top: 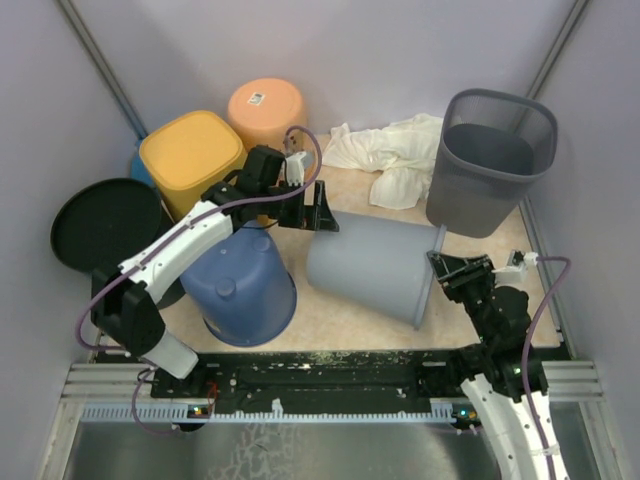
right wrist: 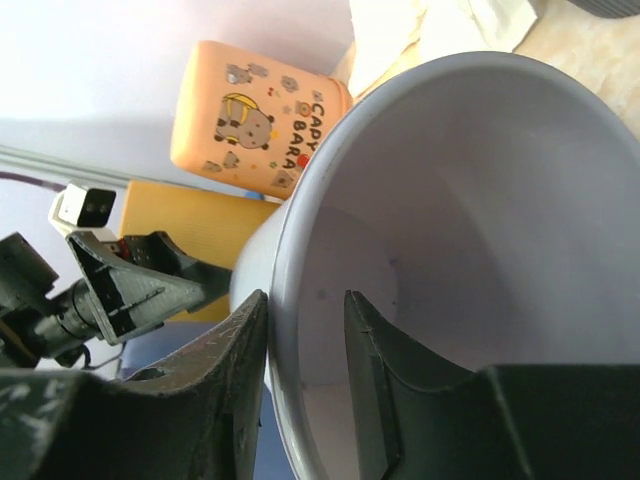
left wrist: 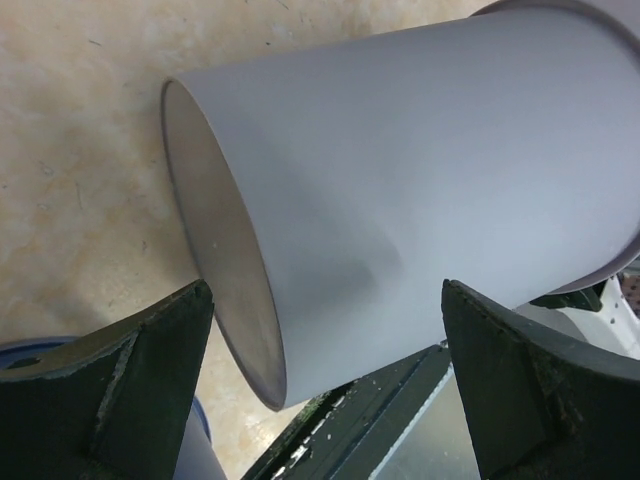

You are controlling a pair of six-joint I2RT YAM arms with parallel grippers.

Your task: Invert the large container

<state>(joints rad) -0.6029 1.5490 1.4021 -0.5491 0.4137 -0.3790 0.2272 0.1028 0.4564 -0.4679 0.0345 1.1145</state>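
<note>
The large container (top: 375, 265) is a pale grey bucket lying on its side in the middle of the table, mouth toward the right. Its closed base (left wrist: 215, 240) faces left. My left gripper (top: 318, 212) hovers over that base end, wide open (left wrist: 328, 290), with nothing between its fingers. My right gripper (top: 438, 263) straddles the bucket's rim (right wrist: 300, 230), one finger against the outer wall and the other inside. A gap shows between the inner finger (right wrist: 375, 340) and the wall, so the jaws stand open (right wrist: 305, 300).
A blue bucket (top: 240, 285) stands upside down just left of the grey one. Behind are a yellow tub (top: 190, 155), an orange cartoon-printed container (top: 265, 108), a white cloth (top: 390, 155) and a dark mesh bin (top: 490, 160). A black round lid (top: 105, 225) lies far left.
</note>
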